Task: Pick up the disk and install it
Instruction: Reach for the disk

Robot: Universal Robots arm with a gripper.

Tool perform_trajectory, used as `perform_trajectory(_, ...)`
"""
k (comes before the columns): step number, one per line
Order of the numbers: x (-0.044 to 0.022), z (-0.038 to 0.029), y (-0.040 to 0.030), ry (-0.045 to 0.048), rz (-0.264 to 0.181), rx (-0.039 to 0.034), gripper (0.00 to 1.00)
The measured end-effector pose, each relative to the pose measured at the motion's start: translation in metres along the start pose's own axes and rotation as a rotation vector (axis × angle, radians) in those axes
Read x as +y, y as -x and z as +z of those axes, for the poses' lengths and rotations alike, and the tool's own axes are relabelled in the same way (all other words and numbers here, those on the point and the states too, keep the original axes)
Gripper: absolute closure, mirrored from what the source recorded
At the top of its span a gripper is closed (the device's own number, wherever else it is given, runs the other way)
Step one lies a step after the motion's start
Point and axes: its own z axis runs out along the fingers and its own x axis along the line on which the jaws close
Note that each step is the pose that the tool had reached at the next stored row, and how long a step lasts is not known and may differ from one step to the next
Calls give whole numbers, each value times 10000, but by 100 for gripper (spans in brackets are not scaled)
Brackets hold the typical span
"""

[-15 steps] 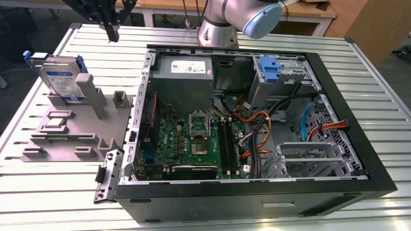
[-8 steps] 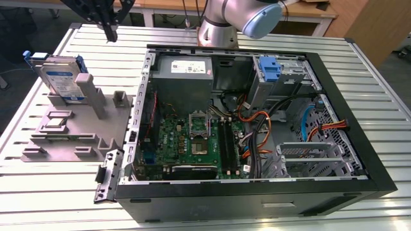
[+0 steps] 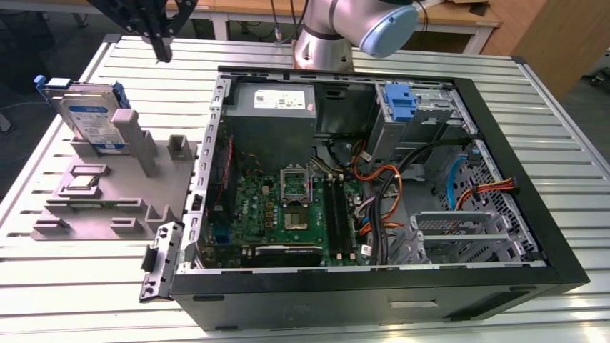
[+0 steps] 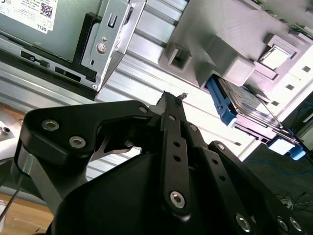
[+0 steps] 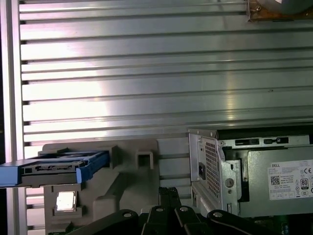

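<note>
The disk (image 3: 91,118) stands on edge in a grey holder block (image 3: 105,193) on the slatted table, at the exterior view's left. It is silver-grey with a white-and-blue label and a blue carrier frame. My gripper (image 3: 164,56) hangs above the table behind the holder, beyond the disk and clear of it. Its black fingers are shut together with nothing between them. In both wrist views the disk (image 4: 239,100) (image 5: 54,168) sits in the holder, apart from the closed fingertips (image 4: 172,98) (image 5: 166,192).
An open computer case (image 3: 533,236) lies at the exterior view's right, with the motherboard (image 3: 286,214), a grey power supply (image 3: 276,100) and a blue caddy (image 3: 401,103) in the drive cage. The arm's base (image 3: 324,43) stands behind the case. A small chip (image 3: 84,181) rests on the holder.
</note>
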Motion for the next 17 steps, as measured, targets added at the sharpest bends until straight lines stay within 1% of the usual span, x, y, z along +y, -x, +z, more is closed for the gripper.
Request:
perform_trajectory(8, -2, 2, -29, 0, 0, 0, 90)
perform_trajectory(14, -2, 2, -35, 0, 0, 0, 90)
perform_trajectory(17, -4, 1, -56, 0, 0, 0, 90)
